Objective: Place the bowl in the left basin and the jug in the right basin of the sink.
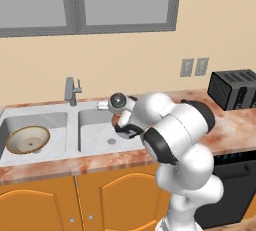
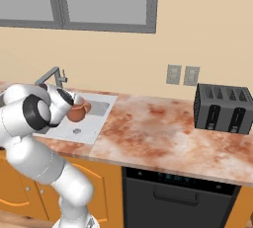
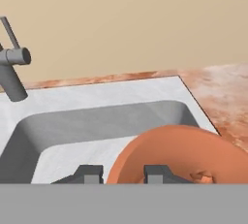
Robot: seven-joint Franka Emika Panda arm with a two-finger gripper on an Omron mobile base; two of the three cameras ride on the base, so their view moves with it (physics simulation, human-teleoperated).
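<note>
Jug: small squat terracotta-brown pot-like jug (image 2: 76,113), carried in the air over the right basin, not yet set down.
Claw: two-finger gripper (image 3: 125,173) with dark tips, pinched narrowly on the jug's wall at the rim, one tip inside and one outside, as the hand view suggests.
Jug, handling: judged rigid ceramic, light for its size, smooth-walled and likely slippery; a rim pinch may let it swing or tilt, and a hard landing on stone could chip it.
Jug, best hold: the rim wall, as taken now; the round belly looks too broad for these jaws.
Right basin: rectangular light-grey recess (image 1: 97,132) with a small round metal drain (image 1: 111,141), directly beneath the jug.
Bowl: wide shallow cream-beige bowl with tan-brown rim (image 1: 27,139), lying tilted in the left basin (image 1: 50,121).
Bowl, handling: judged stiff, brittle, stable where it lies.
Sink: pale grey stone-like double sink (image 1: 74,151), grey metal faucet (image 1: 71,90) at the back.
Surroundings: black four-slot toaster (image 2: 221,108) on the marbled reddish counter (image 2: 158,133), well apart from the sink.
</note>
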